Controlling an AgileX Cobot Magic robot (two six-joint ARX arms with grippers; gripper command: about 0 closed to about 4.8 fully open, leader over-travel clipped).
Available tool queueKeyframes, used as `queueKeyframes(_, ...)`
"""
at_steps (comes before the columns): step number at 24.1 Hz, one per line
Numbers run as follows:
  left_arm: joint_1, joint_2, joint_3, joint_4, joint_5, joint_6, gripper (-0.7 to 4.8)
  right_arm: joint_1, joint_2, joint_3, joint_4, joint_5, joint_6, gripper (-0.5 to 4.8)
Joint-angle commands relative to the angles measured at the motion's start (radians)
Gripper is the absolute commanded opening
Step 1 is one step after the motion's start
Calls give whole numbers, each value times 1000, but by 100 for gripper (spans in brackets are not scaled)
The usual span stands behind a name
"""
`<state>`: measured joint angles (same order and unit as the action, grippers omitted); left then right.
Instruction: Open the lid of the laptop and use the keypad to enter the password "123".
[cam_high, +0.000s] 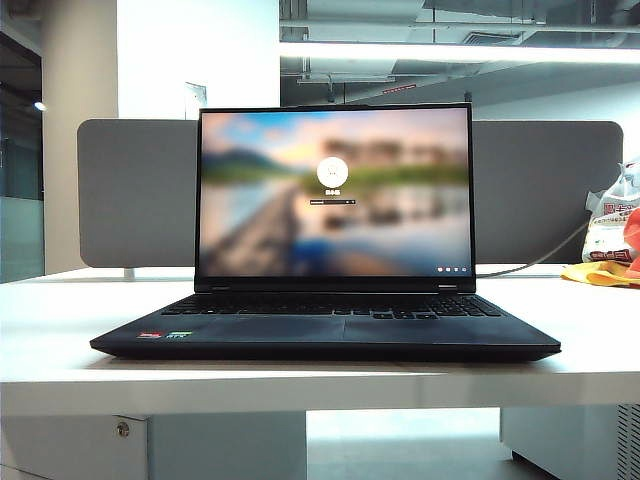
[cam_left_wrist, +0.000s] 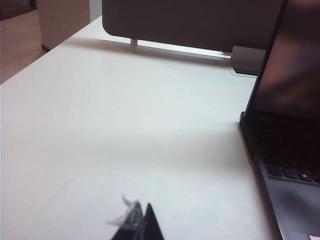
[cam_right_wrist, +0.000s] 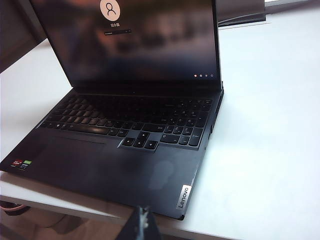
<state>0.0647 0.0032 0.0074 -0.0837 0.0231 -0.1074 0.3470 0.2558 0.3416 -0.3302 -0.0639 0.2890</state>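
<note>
Nearest, at the desk's (cam_high: 60, 350) front edge: 1 laptop (cam_high: 330, 330), slim, matte black, rectangular, base flat on the smooth white top, front edge just back from the desk's front edge. On the palm rest, 2 small stickers (cam_right_wrist: 21, 163), 1 red and 1 green, at the front left corner; 1 silvery Lenovo tag (cam_right_wrist: 183, 197) at the front right corner. Smooth, wide touchpad (cam_high: 275, 327) ahead of the keys. Behind it the keypad (cam_right_wrist: 130, 117): rows of low black keys with faint pale legends, almost as wide as the base. Then the lid (cam_high: 335, 190), raised to nearly upright, thin black bezel around a glossy screen showing a blurred landscape, 1 round white user icon and 1 narrow entry bar under it.

Right gripper (cam_right_wrist: 140, 225): only a dark pointed tip visible in the right wrist view, off the laptop's front right corner, fingers pressed together, nothing pinched. Left gripper (cam_left_wrist: 139, 226): dark tip with a scrap of clear tape, over bare desk beside the laptop's left side, nearly shut, most likely pinching the scrap.

Farther back: 1 wide grey divider (cam_high: 130, 190), rounded corners, along the desk's rear edge. At the far right corner, crumpled plastic bags (cam_high: 612, 235), white, orange and yellow; count unclear.
</note>
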Motion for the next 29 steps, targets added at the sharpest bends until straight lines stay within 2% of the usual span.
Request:
queueKeyframes(1, -2, 0, 0, 10, 0, 2, -5, 0, 0, 3, 16, 2, 2, -1)
queueKeyframes(5, -2, 0, 0, 10, 0, 2, -5, 0, 0, 3, 13, 3, -24, -1)
queueKeyframes(7, -2, 0, 0, 10, 0, 2, -5, -19, -6, 2, 19, 25, -122, -1)
queueKeyframes(9, -2, 0, 0, 10, 0, 2, -5, -54, -11, -7, 64, 47, -149, -1)
queueKeyframes(13, -2, 0, 0, 10, 0, 2, -5, -159, -36, -74, 247, 62, -151, -1)
queueKeyframes(17, -2, 0, 0, 10, 0, 2, -5, -236, -76, -157, 352, 56, -151, -1)
queueKeyframes(25, -2, 0, 0, 10, 0, 2, -5, -335, -148, -242, 388, 35, -151, -1)
queueKeyframes(29, -2, 0, 0, 10, 0, 2, -5, -354, -162, -256, 381, 35, -151, -1)
